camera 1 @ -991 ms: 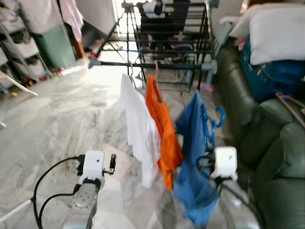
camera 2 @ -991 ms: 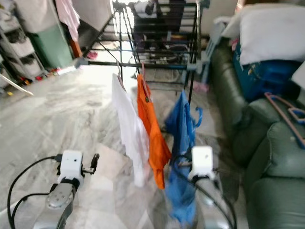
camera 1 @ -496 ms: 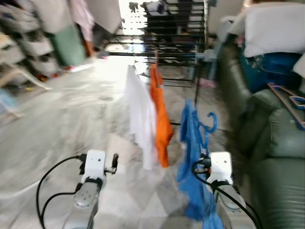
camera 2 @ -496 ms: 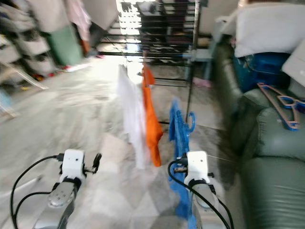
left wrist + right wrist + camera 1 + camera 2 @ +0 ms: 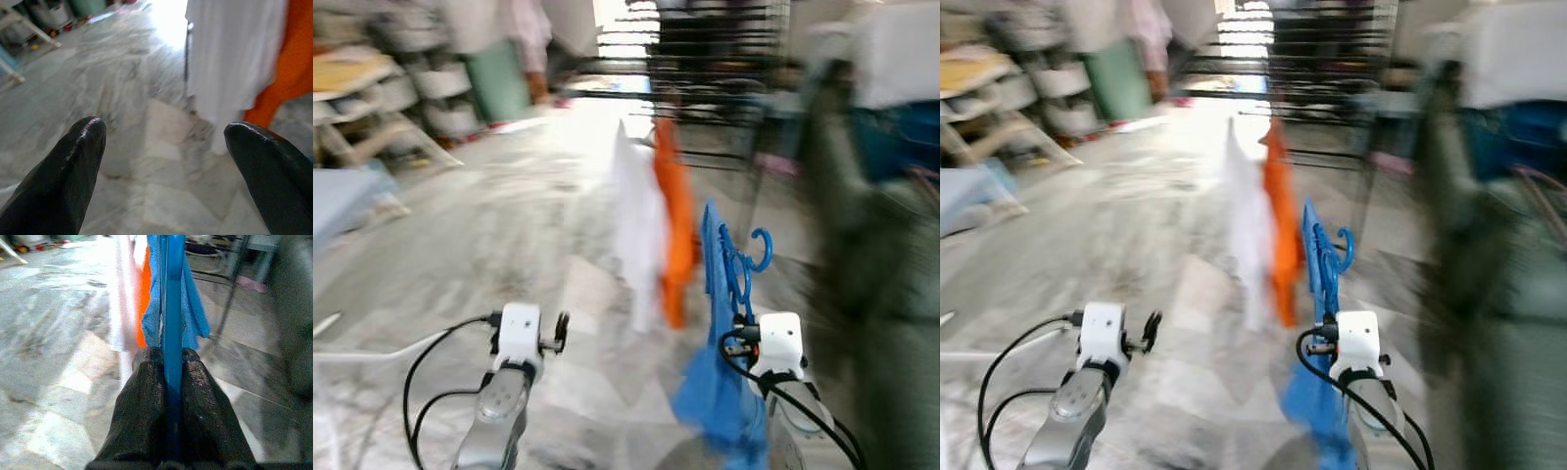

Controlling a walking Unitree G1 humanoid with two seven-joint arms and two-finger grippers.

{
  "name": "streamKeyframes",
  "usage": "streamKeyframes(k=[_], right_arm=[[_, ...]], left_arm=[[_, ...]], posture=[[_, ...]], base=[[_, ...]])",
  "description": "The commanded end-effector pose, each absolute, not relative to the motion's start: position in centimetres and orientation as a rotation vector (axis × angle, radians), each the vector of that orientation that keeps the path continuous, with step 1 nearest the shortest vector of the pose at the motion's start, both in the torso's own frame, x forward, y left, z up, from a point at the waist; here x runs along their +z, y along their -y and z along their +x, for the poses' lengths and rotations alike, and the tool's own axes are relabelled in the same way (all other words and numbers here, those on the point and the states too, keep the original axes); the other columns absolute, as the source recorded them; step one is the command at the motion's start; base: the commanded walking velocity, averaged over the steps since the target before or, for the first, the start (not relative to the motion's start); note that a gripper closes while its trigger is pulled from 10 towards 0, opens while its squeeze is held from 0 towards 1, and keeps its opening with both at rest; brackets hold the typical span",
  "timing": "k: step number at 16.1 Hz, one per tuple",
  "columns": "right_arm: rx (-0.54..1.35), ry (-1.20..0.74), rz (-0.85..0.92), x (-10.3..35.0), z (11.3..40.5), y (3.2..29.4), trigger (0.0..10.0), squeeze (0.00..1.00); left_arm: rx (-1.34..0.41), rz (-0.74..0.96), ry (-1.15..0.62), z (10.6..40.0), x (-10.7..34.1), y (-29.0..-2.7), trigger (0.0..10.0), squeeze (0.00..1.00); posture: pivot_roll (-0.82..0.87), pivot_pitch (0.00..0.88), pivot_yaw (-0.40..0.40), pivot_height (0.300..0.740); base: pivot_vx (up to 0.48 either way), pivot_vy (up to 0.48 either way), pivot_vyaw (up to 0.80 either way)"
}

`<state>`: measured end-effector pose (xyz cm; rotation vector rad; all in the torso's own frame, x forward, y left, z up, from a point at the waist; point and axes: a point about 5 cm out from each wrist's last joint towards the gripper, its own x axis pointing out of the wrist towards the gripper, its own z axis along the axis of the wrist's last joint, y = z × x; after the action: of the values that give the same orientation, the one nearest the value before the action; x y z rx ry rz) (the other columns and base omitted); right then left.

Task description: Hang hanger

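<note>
The right claw [image 5: 166, 396] is pinched tight on the flat bar of a blue hanger [image 5: 740, 269], with the plastic sandwiched between both black fingers [image 5: 142, 406]. Gripping the hanger low on its frame keeps the hook [image 5: 762, 245] free and upright at the top, which is probably what the task needs, since the hook has to go over a rail. A blue garment [image 5: 715, 392] is draped on the hanger and trails down beside the arm, so the robot carries it out in front, clear of its body.

The left claw [image 5: 166, 161] holds nothing; its two fingers stand wide apart, pointing ahead, and the arm seems to be kept forward simply out of the way.

Ahead, a white garment [image 5: 638, 211] and an orange garment [image 5: 677, 220] already hang side by side from a rail of a dark drying rack [image 5: 715, 59], near the blue hanger's hook. The blue one is being carried away from them.

The floor [image 5: 489, 235] is pale grey marble-patterned tile, glossy, with strong daylight washing in from behind the rack. The head views are smeared with motion blur. On the robot's left sit shelves [image 5: 411, 98] of household clutter; on its right stands a dark green sofa [image 5: 871, 255] piled with bedding.
</note>
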<state>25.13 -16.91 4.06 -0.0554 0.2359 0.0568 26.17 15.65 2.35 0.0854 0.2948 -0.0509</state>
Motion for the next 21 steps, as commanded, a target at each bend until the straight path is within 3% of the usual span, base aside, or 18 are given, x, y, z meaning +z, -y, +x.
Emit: streamKeyframes(k=[1, 4, 12, 17, 21], right_arm=[[0.1, -0.167, -0.039, 5.4, 25.8, 15.8, 10.0, 0.0], [0.105, -0.168, -0.04, 5.4, 25.8, 15.6, 10.0, 0.0], [0.169, -0.173, -0.038, 5.4, 26.1, 14.9, 10.0, 0.0], [0.233, -0.172, -0.049, 5.5, 26.4, 14.3, 10.0, 0.0], [0.225, -0.181, -0.044, 5.6, 27.0, 14.6, 10.0, 0.0]], left_arm=[[-0.048, 0.108, -0.298, 26.3, 2.3, -16.2, 10.0, 0.0], [-0.05, 0.117, -0.298, 26.2, 2.3, -16.2, 10.0, 0.0], [-0.049, 0.13, -0.308, 26.1, 2.0, -16.1, 10.0, 0.0], [-0.05, 0.144, -0.31, 26.0, 2.0, -16.1, 10.0, 0.0], [-0.07, 0.148, -0.289, 26.1, 2.2, -15.9, 10.0, 0.0]], posture=[[-0.12, 0.0, 0.088, 0.74], [-0.11, 0.0, 0.088, 0.74], [-0.11, 0.0, 0.085, 0.74], [-0.1, 0.0, 0.079, 0.74], [-0.09, 0.0, 0.075, 0.74]], base=[[0.0, 0.0, 0.78], [0.0, 0.0, 0.78], [0.0, 0.367, 0.78], [0.0, 0.0, 0.78], [0.0, 0.0, 0.0]])
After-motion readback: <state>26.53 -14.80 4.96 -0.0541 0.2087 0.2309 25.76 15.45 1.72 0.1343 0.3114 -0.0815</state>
